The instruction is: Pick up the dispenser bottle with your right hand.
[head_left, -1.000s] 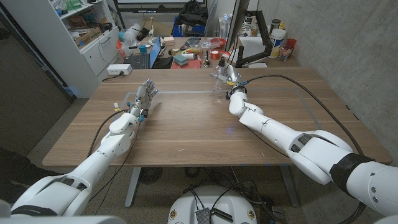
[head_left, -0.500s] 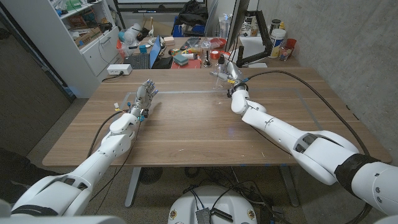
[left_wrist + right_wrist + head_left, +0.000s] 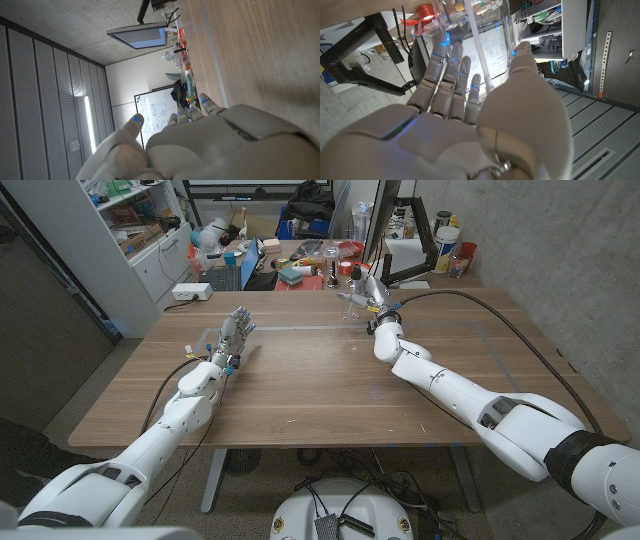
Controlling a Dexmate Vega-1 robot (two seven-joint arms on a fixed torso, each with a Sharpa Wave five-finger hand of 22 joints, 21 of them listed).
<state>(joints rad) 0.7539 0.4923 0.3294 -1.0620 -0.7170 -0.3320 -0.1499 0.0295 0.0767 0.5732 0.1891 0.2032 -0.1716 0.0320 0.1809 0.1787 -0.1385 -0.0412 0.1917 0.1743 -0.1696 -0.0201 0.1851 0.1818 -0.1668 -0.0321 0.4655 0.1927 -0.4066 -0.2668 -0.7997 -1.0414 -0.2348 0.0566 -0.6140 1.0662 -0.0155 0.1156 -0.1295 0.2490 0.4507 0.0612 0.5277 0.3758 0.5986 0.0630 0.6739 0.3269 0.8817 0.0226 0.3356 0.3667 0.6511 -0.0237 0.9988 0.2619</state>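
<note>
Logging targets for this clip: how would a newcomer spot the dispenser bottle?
Start at the wooden table and follow the right arm to the far edge. At the right hand stands the bottle, its body between the fingers. It is clear with a dark pump top, unlike the coloured clutter behind.

Your robot's two arms are clad in smooth white rounded shells, broken by dark grey bands at the joints. A thick black cable runs along the right arm toward the right hand, and thinner black cables trail beside the left arm up to the left hand. Both hands are pale grey with segmented fingers; you can see small blue glowing marks on the fingers in the right wrist view and on the left hand's fingertips too.
</note>
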